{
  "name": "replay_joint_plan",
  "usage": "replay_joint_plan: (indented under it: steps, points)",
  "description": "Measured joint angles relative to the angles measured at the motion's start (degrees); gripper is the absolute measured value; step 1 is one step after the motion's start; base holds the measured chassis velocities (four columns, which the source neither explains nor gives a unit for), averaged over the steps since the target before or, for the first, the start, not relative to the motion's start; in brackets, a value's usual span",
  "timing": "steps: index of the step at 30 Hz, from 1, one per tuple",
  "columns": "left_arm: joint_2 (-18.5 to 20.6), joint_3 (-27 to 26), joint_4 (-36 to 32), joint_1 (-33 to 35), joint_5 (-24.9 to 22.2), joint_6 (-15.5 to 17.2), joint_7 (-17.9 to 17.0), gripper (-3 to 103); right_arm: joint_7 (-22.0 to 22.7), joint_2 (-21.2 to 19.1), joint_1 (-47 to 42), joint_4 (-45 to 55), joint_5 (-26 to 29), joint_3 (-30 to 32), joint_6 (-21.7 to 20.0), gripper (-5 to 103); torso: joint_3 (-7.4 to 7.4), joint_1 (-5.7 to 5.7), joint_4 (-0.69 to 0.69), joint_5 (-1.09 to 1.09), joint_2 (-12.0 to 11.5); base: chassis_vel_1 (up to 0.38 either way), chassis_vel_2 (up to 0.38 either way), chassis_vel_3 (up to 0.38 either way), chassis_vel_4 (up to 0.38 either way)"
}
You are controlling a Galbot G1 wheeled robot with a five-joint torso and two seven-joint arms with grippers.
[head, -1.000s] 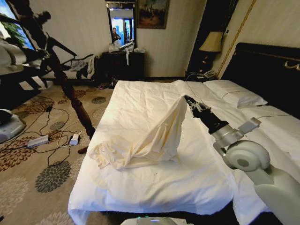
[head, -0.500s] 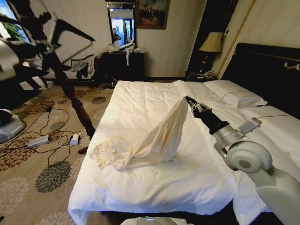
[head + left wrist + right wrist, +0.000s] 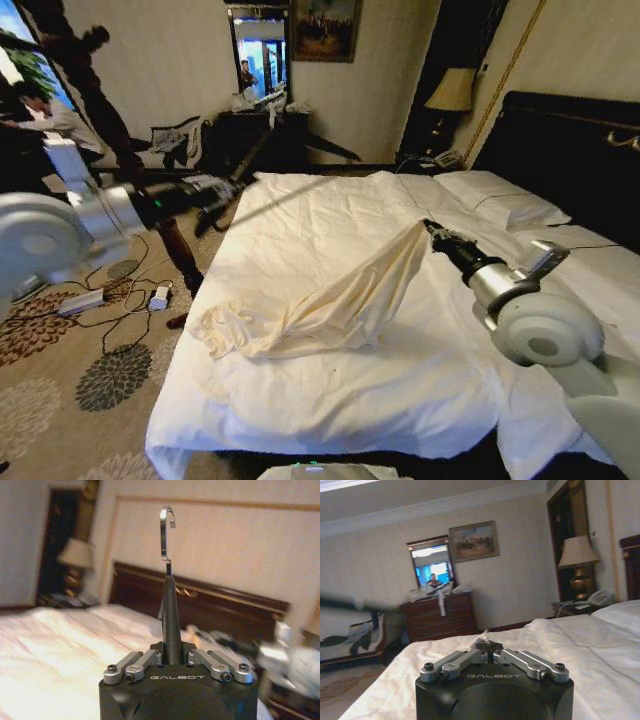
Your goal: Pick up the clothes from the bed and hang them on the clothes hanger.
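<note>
The clothes (image 3: pixel 330 300), a cream garment, lie bunched on the bed (image 3: pixel 300 205). One corner is pulled up and taut to the right. My right gripper (image 3: pixel 432 231) is shut on that raised corner, and in the right wrist view a scrap of cream cloth (image 3: pixel 482 640) peeks from between its closed fingers (image 3: pixel 470 656). My left gripper (image 3: pixel 222 190) reaches in over the bed's left edge, shut on the clothes hanger (image 3: pixel 252 162), which looks blurred. The left wrist view shows the hanger's dark stem (image 3: pixel 171 615) clamped in the left gripper (image 3: pixel 172 655), with the silver hook (image 3: pixel 166 530) pointing away.
A dark turned-wood stand (image 3: pixel 165 235) rises beside the bed's left edge, with cables and adapters (image 3: pixel 90 298) on the patterned carpet. White pillows (image 3: pixel 500 200) and a dark headboard (image 3: pixel 570 150) are at the right. A dresser with mirror (image 3: pixel 262 130) stands at the far wall.
My left arm has swung in from the left with the hanger, now reaching over the bed's left edge. The right gripper has shifted slightly right and lower with the garment's corner.
</note>
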Motion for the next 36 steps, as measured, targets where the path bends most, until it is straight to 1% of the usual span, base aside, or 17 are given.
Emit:
replay_joint_plan:
  steps: [3, 5, 8, 10, 11, 15, 18, 21, 24, 26, 27, 29, 30, 31, 32, 34, 36]
  points:
    - [-0.3, 0.2, -1.4, 1.8, 1.2, 0.7, 0.7, 16, 0.3, -0.1, 0.2, 0.0, 0.2, 0.3, 0.0, 0, 0.0, 0.0, 0.0, 0.01, 0.0, 0.0, 0.0, 0.0, 0.0]
    - [-0.7, 0.2, -2.8, 5.2, 3.7, 1.0, 1.1, 16, -0.4, -0.1, 0.3, 0.6, 0.5, 0.5, 0.5, 0, 0.0, 0.0, 0.0, 0.01, 0.0, 0.0, 0.0, 0.0, 0.0]
    - [-1.0, 0.1, -3.5, 6.8, 4.7, 1.1, 1.2, 16, -1.2, 0.1, 0.2, 1.2, 0.5, 0.5, 0.9, 0, 0.0, 0.0, 0.0, -0.02, 0.0, 0.0, 0.0, 0.0, 0.0]
    - [-1.5, -0.3, -4.5, 9.2, 6.4, 1.1, 1.1, 16, -2.7, 0.4, 0.1, 2.1, 0.5, 0.3, 1.6, 0, 0.0, 0.0, 0.0, -0.01, 0.0, 0.0, 0.0, 0.0, 0.0]
    - [-1.5, -0.3, -4.5, 9.2, 6.4, 1.1, 1.1, 16, -2.7, 0.4, 0.1, 2.1, 0.5, 0.3, 1.6, 0, 0.0, 0.0, 0.0, -0.01, 0.0, 0.0, 0.0, 0.0, 0.0]
    - [-2.4, -0.7, -5.1, 12.6, 9.4, 1.1, 0.8, 16, -6.6, 0.8, -0.1, 4.0, 0.7, 0.3, 3.6, 0, 0.0, 0.0, 0.0, -0.01, 0.0, 0.0, 0.0, 0.0, 0.0]
    - [-2.9, -0.7, -5.1, 13.4, 10.2, 1.1, 0.8, 16, -7.7, 0.8, -0.4, 5.0, 0.8, 0.3, 4.2, 0, 0.0, 0.0, 0.0, -0.02, 0.0, 0.0, 0.0, 0.0, 0.0]
    - [-4.1, -1.2, -4.5, 15.0, 12.0, 0.9, 0.7, 16, -10.4, 0.9, -1.0, 7.0, 1.2, 0.5, 5.5, 0, 0.0, 0.0, -0.01, 0.0, 0.0, 0.0, 0.0, 0.0, 0.0]
    - [-4.8, -1.4, -3.7, 15.8, 13.0, 0.8, 0.6, 16, -11.7, 0.9, -1.1, 7.6, 1.4, 0.6, 6.4, 0, 0.0, 0.0, 0.0, 0.0, 0.0, 0.0, 0.0, 0.0, 0.0]
    - [-6.3, -1.9, -1.7, 17.5, 15.4, 0.6, 0.7, 16, -15.4, 0.9, -1.0, 7.9, 2.0, 0.9, 9.1, 0, 0.0, 0.0, 0.0, -0.01, 0.0, 0.0, 0.0, 0.0, 0.0]
    - [-6.3, -1.9, -1.7, 17.5, 15.4, 0.6, 0.7, 16, -15.4, 0.9, -1.0, 7.9, 2.0, 0.9, 9.1, 0, 0.0, 0.0, 0.0, -0.01, 0.0, 0.0, 0.0, 0.0, 0.0]
    - [-7.6, -2.3, -0.3, 18.6, 17.2, 0.4, 0.8, 16, -19.1, 0.7, -0.8, 7.9, 2.4, 1.1, 11.5, 0, 0.01, 0.0, 0.0, -0.01, 0.0, 0.0, 0.0, 0.0, 0.0]
    - [-9.0, -2.6, 1.3, 19.4, 18.8, 0.2, 0.9, 16, -22.3, 0.7, -0.6, 7.9, 2.9, 1.3, 13.5, 0, 0.01, 0.0, 0.0, -0.02, 0.0, 0.0, 0.0, 0.0, 0.0]
    - [-10.0, -2.8, 2.4, 19.7, 19.6, 0.1, 1.0, 16, -23.6, 0.6, -0.5, 8.1, 3.3, 1.4, 14.4, 0, 0.01, 0.0, 0.01, -0.02, 0.0, 0.0, 0.0, 0.0, 0.0]
    - [-10.0, -2.8, 2.4, 19.7, 19.6, 0.1, 1.0, 16, -23.6, 0.6, -0.5, 8.1, 3.3, 1.4, 14.4, 0, 0.01, 0.0, 0.01, -0.02, 0.0, 0.0, 0.0, 0.0, 0.0]
    - [-11.2, -3.1, 3.7, 19.8, 20.3, -0.1, 1.1, 16, -25.2, 0.6, -0.6, 8.3, 3.7, 1.4, 15.2, 0, 0.01, 0.01, 0.0, -0.02, 0.0, 0.0, 0.0, 0.0, 0.0]
    - [-13.0, -3.8, 4.9, 19.5, 20.5, -0.4, 1.1, 16, -27.7, 0.8, -1.1, 8.3, 3.8, 1.1, 16.8, 0, 0.01, 0.0, 0.0, 0.0, 0.0, 0.0, 0.0, 0.0, 0.0]
